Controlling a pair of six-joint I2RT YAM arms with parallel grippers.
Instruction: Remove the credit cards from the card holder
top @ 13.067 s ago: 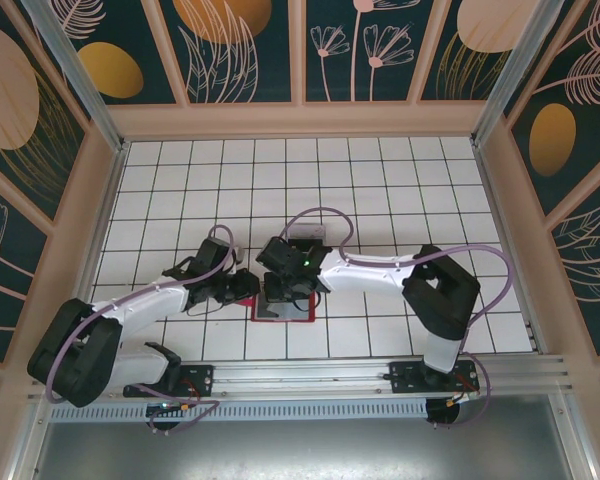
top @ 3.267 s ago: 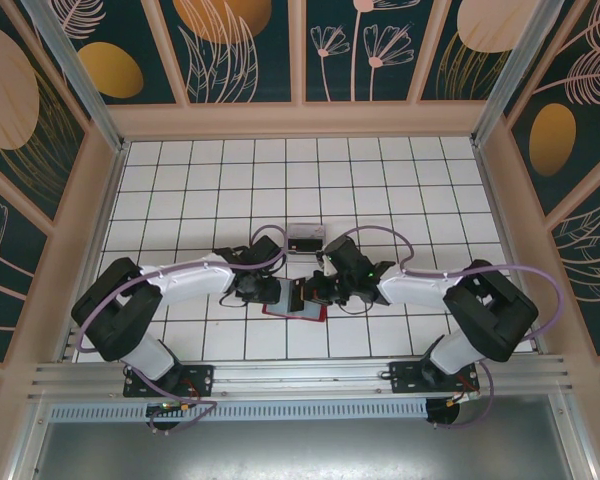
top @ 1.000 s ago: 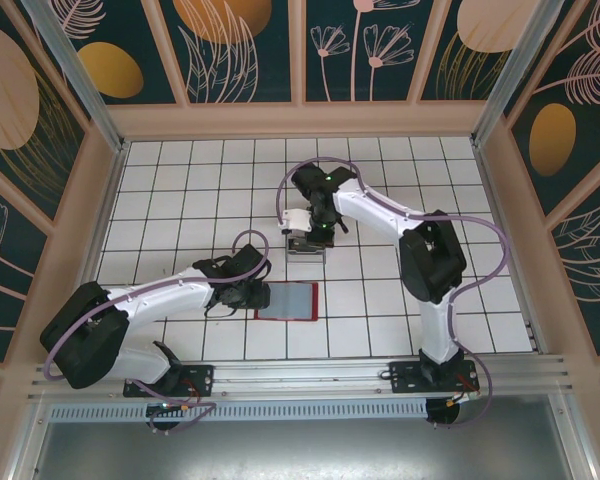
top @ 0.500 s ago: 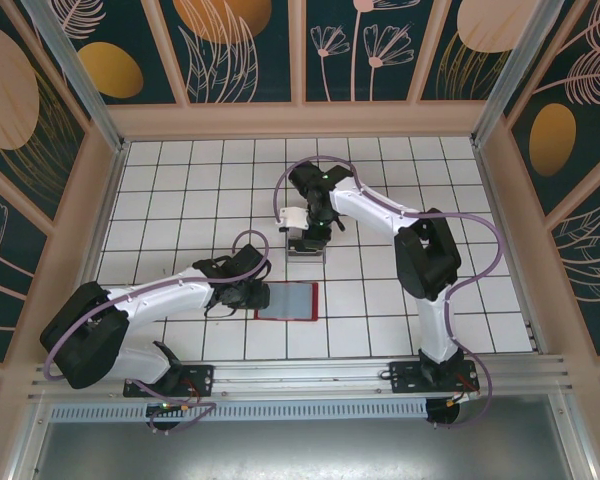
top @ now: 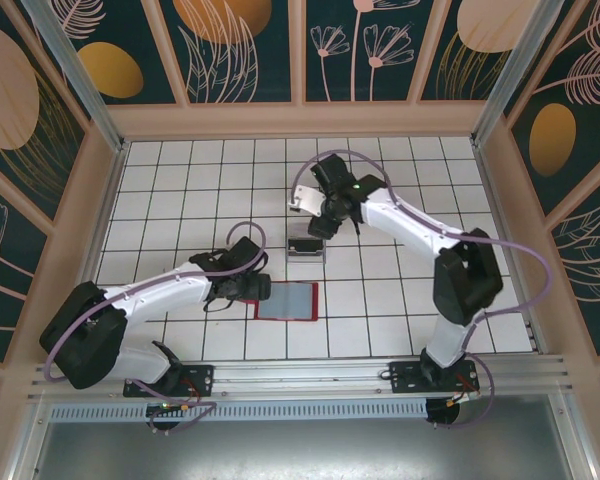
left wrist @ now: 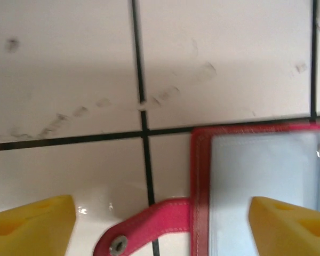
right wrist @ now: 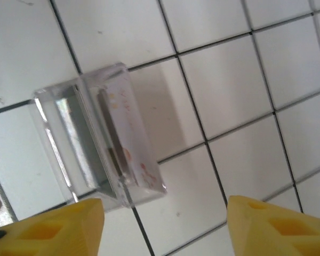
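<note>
The red card holder [top: 288,301] lies open and flat on the tiles, grey-blue lining up. In the left wrist view its closure tab [left wrist: 144,230] and pale lining [left wrist: 256,176] sit between my fingers. My left gripper [top: 257,288] [left wrist: 161,229] stands open at the holder's left edge, straddling the tab. Credit cards [right wrist: 124,133] stand on edge inside a clear box [top: 306,246] [right wrist: 90,144] behind the holder. My right gripper [top: 316,227] [right wrist: 162,226] hovers open just behind and above that box, nothing between its fingers. I cannot tell whether a card lies in the holder's pocket.
White tiled floor with black grid lines [top: 400,270], boxed in by wooden walls [top: 300,120] at the back and both sides. An aluminium rail [top: 300,375] carrying both arm bases runs along the near edge.
The right gripper has opened, let go at the clear box and drawn back to the right. The left gripper has opened wide at the holder's left edge.
</note>
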